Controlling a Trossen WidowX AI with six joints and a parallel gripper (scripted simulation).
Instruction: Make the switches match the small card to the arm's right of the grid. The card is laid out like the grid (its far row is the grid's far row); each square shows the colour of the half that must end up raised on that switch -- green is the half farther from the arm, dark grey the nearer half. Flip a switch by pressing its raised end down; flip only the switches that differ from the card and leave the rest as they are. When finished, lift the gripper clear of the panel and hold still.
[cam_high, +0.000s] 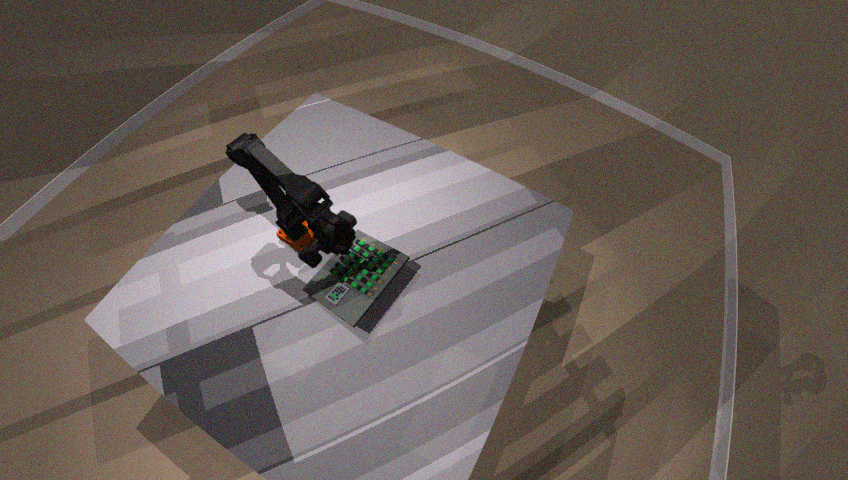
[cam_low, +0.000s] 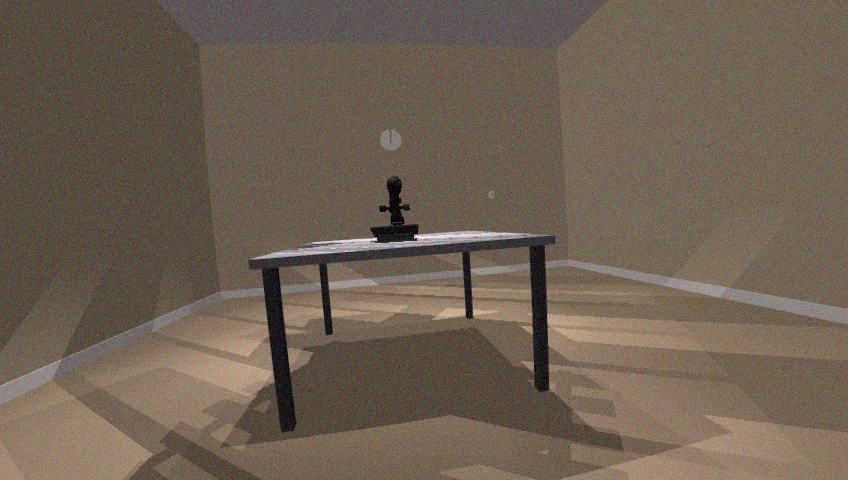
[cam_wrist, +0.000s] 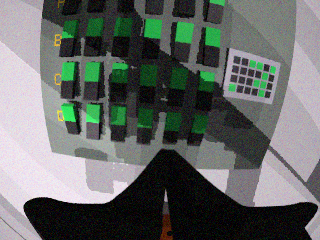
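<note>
1. Hanging at the panel's near edge, claw (cam_high: 339, 242) (cam_low: 396, 220) (cam_wrist: 166, 156) points its tips just beside row D. Contact with the panel: can't tell.
2. Claw is pressed together, nothing pinched.
3. Panel (cam_high: 357, 312) (cam_low: 394, 234) (cam_wrist: 286, 30) sits on the table (cam_high: 416, 356) (cam_low: 404, 255) (cam_wrist: 20, 105), in front of the orange base (cam_high: 295, 236) (cam_wrist: 166, 227).
4. Switches (cam_high: 365, 267) (cam_wrist: 148, 75) stand in lettered rows; wrist view shows B, C, D, six switches each. Farthest row is cut off there.
5. Each has a green far half and dark near half. Shadow cuts across the middle; can't tell every raised end.
6. Card (cam_high: 337, 293) (cam_wrist: 252, 75) lies on the panel, right of the switches: mostly dark squares, some green, near-left corner green.
7. Arm (cam_high: 267, 169) (cam_low: 393, 189) is bent over the base.
</note>
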